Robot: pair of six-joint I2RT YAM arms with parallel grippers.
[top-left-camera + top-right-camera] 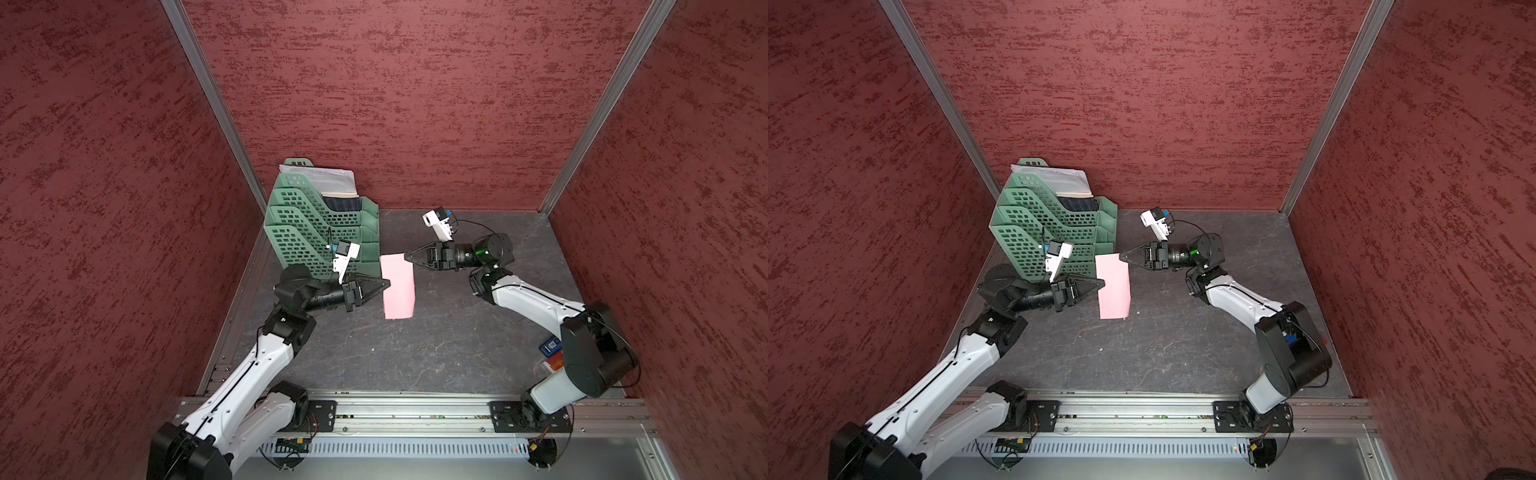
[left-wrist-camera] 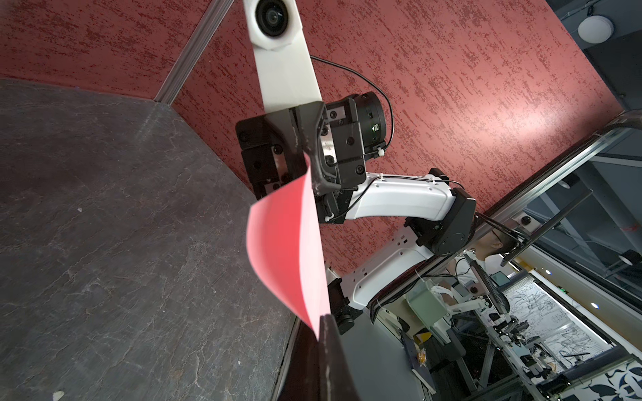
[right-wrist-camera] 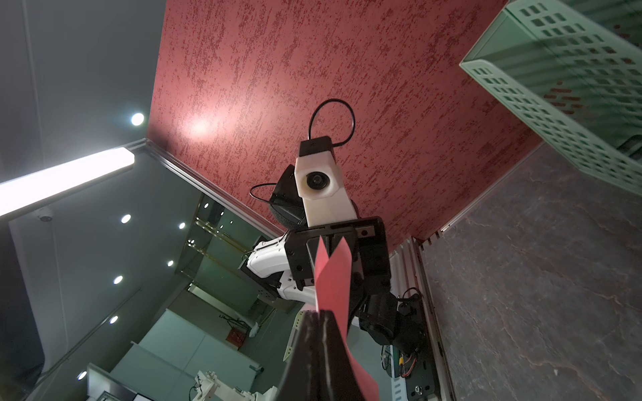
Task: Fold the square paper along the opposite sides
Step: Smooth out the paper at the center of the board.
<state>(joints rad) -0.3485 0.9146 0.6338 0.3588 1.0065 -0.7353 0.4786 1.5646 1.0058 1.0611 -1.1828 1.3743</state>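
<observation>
At the left pincer [image 1: 388,284]: clamped shut on the middle of one long edge of the square paper [image 1: 398,286]. At the right pincer [image 1: 406,256]: closed down just as tight, nipping the sheet's far short edge close to a corner.

Strung between the two tips as a narrow pink rectangle, running from the right pincer past the left pincer and on toward the arms' bases. Clear of the dark table [image 1: 415,353] below both pincers at the gripped spots; impossible to tell whether touching down at the free near end.

Seen from the left wrist, bowed in a smooth curve from that pincer's own fingertips across to the right pincer opposite. Seen from the right wrist, two pink corners side by side in front of the left pincer.

Just beyond the left pincer, toward the back wall, a green tray [image 1: 307,224] of stacked tiers, with white papers [image 1: 320,176] in the topmost. Tips pointed toward each other, near but apart.
</observation>
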